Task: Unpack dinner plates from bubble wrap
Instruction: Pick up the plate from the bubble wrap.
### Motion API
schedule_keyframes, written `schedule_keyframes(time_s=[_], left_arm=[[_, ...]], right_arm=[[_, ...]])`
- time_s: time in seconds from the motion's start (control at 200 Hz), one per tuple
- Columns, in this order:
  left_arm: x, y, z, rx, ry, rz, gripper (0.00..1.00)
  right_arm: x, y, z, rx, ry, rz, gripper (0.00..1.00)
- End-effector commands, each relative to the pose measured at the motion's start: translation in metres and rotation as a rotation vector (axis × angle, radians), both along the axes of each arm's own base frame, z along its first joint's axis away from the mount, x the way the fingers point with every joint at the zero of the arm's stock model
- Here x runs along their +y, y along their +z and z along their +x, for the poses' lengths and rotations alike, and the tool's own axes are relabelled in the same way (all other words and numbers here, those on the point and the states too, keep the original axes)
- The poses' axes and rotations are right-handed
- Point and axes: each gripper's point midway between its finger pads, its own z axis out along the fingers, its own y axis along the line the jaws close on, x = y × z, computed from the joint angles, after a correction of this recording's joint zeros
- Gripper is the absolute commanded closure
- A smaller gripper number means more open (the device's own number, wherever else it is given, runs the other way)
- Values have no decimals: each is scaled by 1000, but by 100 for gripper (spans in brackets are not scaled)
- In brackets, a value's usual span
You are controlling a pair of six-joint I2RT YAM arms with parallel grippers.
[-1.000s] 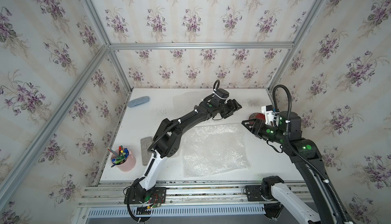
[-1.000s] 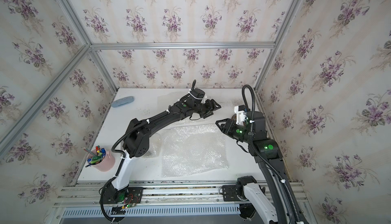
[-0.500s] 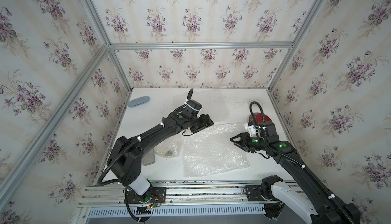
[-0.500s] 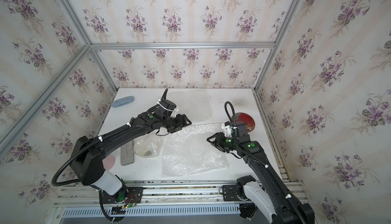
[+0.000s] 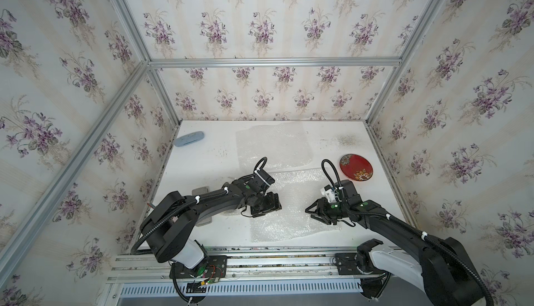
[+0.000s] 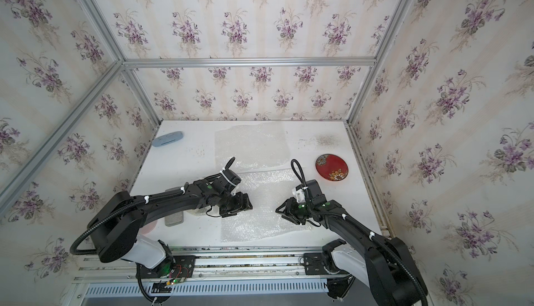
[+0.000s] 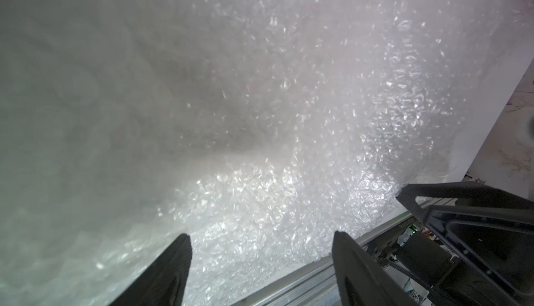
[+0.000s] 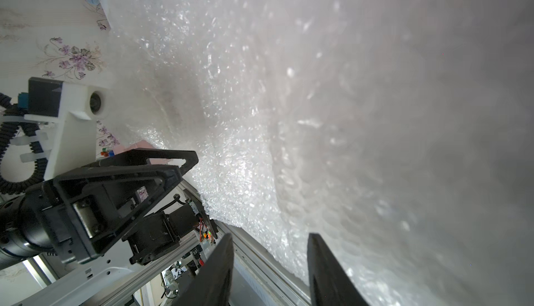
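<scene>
A dark red dinner plate with painted flowers (image 5: 356,167) (image 6: 331,167) lies bare at the right of the table. One sheet of bubble wrap (image 5: 291,206) (image 6: 260,206) lies flat near the front, and a second sheet (image 5: 273,145) (image 6: 251,145) lies behind it. My left gripper (image 5: 267,207) (image 6: 241,207) (image 7: 260,236) hovers open over the front sheet's left edge. My right gripper (image 5: 308,213) (image 6: 279,213) (image 8: 271,236) is open over the sheet's right part, facing the left one. Nothing is between either pair of fingers. Both wrist views are filled with bubble wrap (image 7: 260,117) (image 8: 289,117).
A pale blue oval object (image 5: 189,139) (image 6: 167,139) lies at the back left corner. A grey flat block (image 6: 174,219) and a pink cup (image 6: 150,226) sit under my left arm at the front left. The metal front rail (image 5: 260,257) borders the table.
Both arms have pulled back from the far side toward the front sheet. The right gripper has left the red plate's side. The left jaws have opened slightly wider.
</scene>
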Motion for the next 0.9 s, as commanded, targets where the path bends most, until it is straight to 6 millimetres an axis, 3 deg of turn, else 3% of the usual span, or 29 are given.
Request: schedule_keyframes(time_s=[0.0,0.245,0.375,0.505,0.61,0.749,0.894], left_arm=[[-7,-1,10,-22,-5,-12,21],[3,-19,18,12,-2,25,20],[-4,-10,27,-4,-20,12,16],[-17,4,40,-28,-54,-11,12],[-27,16,46,-37,-73,-35,6],[-23,36,49,-66,-80,-37,1],[5,58,69,-120,7,-47,1]], right_arm=[[-10,-7,11,-45,-20,-33,56],[-42,-26,16,-11,-102,-74,56],[-61,-32,14,27,-151,-105,56],[-67,-12,25,-25,-173,-99,56],[-68,19,37,-100,-189,-96,56],[-51,53,46,-153,-173,6,56],[2,65,48,-183,-38,118,56]])
